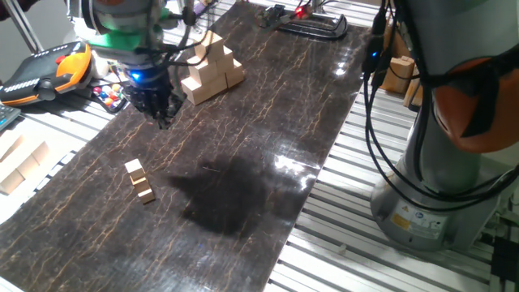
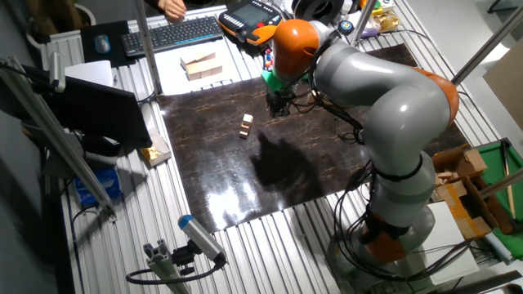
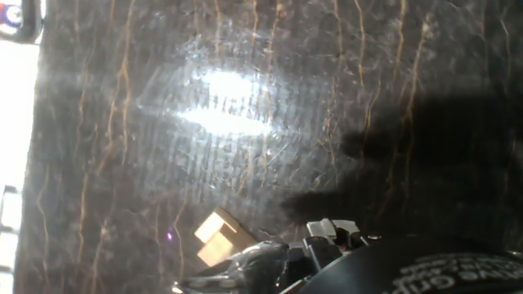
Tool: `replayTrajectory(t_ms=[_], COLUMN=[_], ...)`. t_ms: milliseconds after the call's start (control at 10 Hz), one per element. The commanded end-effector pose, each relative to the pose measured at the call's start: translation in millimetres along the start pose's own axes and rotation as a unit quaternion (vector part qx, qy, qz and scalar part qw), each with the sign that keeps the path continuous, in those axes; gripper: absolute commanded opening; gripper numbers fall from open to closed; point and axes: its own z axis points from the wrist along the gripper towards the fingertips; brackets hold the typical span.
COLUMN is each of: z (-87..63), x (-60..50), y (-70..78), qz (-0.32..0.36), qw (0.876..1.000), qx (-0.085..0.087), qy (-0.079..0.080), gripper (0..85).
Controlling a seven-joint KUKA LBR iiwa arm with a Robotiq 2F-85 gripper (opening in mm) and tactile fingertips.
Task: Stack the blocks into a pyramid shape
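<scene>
Light-tan wood sits in two places on the dark, marbled table point(image 1: 268, 105). Near the far end there is a stepped heap of blocks point(image 1: 212, 69), several cubes pressed together, higher in the middle than at its sides. How many cubes make it up is hard to tell from here. Well apart from it, toward the near left of the table, two loose blocks point(image 1: 139, 180) are stacked, one on top of the other.

And the gripper point(image 1: 160, 113) hangs above the table between those two groups, closer to the heap, pointing down, a blue light glowing on its body. Its jaws look drawn together with nothing seen between them, though the tips are dark and small, so whether they are fully closed cannot be told.

From the other fixed view, the pair of blocks point(image 2: 247, 125) sits just left of the gripper point(image 2: 279, 109), with the arm's shadow spread across the table in front. The hand view catches two tan blocks point(image 3: 218, 237) low in the picture, next to glare on the tabletop.
</scene>
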Motion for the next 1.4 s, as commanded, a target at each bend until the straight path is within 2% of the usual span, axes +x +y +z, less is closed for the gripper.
replayTrajectory(t_ms=[0, 100, 200, 300, 400, 500, 600, 700, 900, 1000, 1100, 1300], z=[0.0, 0.0, 0.0, 0.0, 0.0, 0.0, 0.0, 0.0, 0.0, -0.5, -4.6, -12.4], x=[0.0, 0.5, 0.5, 0.5, 0.5, 0.5, 0.5, 0.5, 0.5, -0.8, -11.0, -38.1], y=[-0.1, 0.5, 0.5, 0.5, 0.5, 0.5, 0.5, 0.5, 0.5, 0.0, -2.7, -10.3], qz=[-0.413, -0.414, -0.419, -0.43, -0.453, -0.473, -0.491, -0.511, -0.542, -0.553, -0.561, -0.579], qw=[0.91, 0.91, 0.908, 0.903, 0.891, 0.88, 0.87, 0.859, 0.84, 0.833, 0.827, 0.814], qx=[0.021, 0.02, 0.016, 0.012, 0.02, 0.027, 0.029, 0.025, 0.012, 0.008, 0.005, 0.003], qy=[0.014, 0.018, 0.014, -0.006, -0.032, -0.031, -0.022, -0.016, -0.027, -0.027, -0.026, -0.035], gripper=[0.7, 0.7, 0.7, 0.7, 0.7, 0.7, 0.7, 0.7, 0.7, 0.7, 0.7, 0.7])
